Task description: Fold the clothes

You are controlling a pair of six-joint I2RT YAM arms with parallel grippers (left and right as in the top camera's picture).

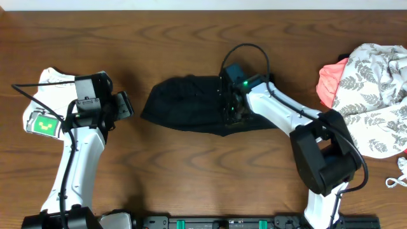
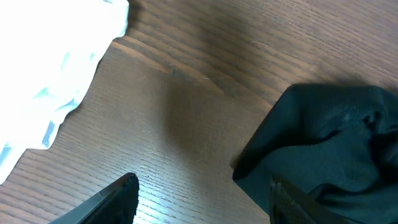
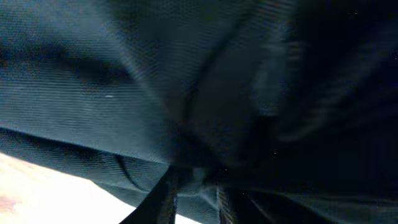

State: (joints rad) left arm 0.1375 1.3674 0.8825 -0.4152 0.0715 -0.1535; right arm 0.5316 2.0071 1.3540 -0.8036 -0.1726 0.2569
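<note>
black soft-fabric garment [image 1: 184,102] lay bunched at the middle of the brown wooden table [image 1: 191,165]. right gripper [image 1: 232,108] hovered low over a gathered fold, likely to drag it over; left gripper [image 1: 124,105] hovered spread near its edge.

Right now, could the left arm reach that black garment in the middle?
Probably yes. The left gripper stands open, facing the black garment, with only bare table between them. The right gripper is low over the garment's middle, so the near edge looks free.
</note>
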